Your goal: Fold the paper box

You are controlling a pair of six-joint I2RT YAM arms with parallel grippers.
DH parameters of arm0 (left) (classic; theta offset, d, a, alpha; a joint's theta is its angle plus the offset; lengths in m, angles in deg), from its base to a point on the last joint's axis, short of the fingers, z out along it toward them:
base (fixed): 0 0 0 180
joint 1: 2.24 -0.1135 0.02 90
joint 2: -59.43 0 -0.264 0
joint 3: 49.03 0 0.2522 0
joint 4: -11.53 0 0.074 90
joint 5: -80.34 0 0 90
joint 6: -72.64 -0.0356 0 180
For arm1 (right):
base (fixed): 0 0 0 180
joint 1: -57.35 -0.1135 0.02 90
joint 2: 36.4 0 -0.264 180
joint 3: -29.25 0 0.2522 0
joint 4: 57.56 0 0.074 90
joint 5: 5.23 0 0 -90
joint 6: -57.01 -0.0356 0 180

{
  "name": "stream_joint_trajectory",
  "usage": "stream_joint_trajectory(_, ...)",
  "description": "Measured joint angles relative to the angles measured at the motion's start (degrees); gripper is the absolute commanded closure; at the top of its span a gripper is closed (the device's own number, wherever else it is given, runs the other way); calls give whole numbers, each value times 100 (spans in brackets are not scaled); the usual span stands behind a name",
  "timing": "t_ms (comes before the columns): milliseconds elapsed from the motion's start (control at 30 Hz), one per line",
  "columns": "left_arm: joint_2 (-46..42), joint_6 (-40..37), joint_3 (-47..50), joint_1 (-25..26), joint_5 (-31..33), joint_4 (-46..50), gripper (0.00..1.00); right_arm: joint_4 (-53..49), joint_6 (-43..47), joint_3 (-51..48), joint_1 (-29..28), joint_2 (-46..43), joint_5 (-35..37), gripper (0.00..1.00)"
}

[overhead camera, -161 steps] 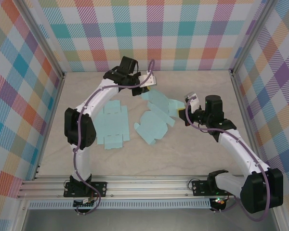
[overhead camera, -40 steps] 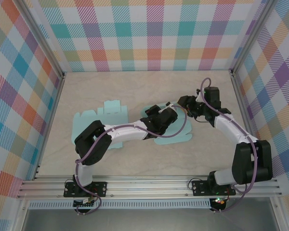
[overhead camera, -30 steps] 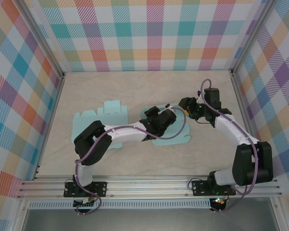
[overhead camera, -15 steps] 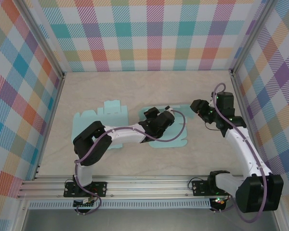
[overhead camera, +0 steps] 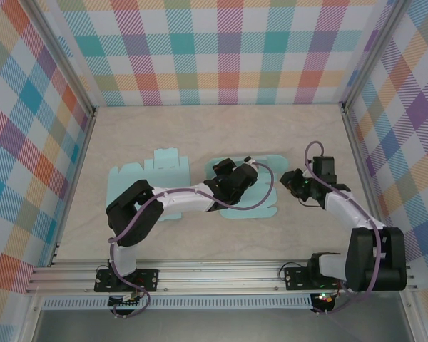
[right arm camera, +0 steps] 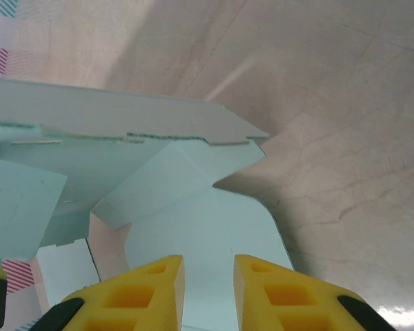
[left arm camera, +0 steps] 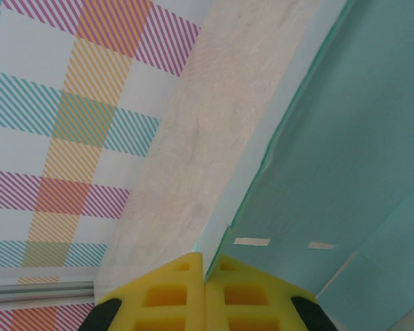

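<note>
The left pincer (left arm camera: 205, 267) is squeezing its yellow fingers (left arm camera: 186, 276) tight together. A thin blue edge is running right into the crack between them, so it seems to be pinching a flap of the paper box (left arm camera: 345, 165). From above, the left pincer (overhead camera: 225, 171) is sitting over the far left part of the paper box (overhead camera: 262, 205), which is lying in the middle of the table (overhead camera: 200, 128), partly under the left arm. The right pincer (right arm camera: 208, 265) is holding its fingers apart with nothing between them, hanging just over a flap of the paper box (right arm camera: 207, 221). From above, the right pincer (overhead camera: 294, 182) is waiting just beside the box's right edge. The box is looking light and thin, so it is likely bending easily and sliding on the smooth table, and a hard squeeze could be crumpling it. Taking a flap near its crease, while the other arm is holding the bottom down, seems best. The box is lying mostly flat, open side up, and looks a bit longer from left to right, though the arm is covering part of it. Another flat blue sheet (overhead camera: 128, 174) is lying apart on the left.
</note>
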Motion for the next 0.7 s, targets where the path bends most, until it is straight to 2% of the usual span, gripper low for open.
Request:
stream_joint_trajectory(400, -17, 66, 9, 0, -2, 0, 100, 632, 59, 605, -151, 1598, 195, 59)
stream_joint_trajectory(700, -20, 131, 11, 0, -22, 9, 100, 881, 74, 844, -229, 2041, 197, 57)
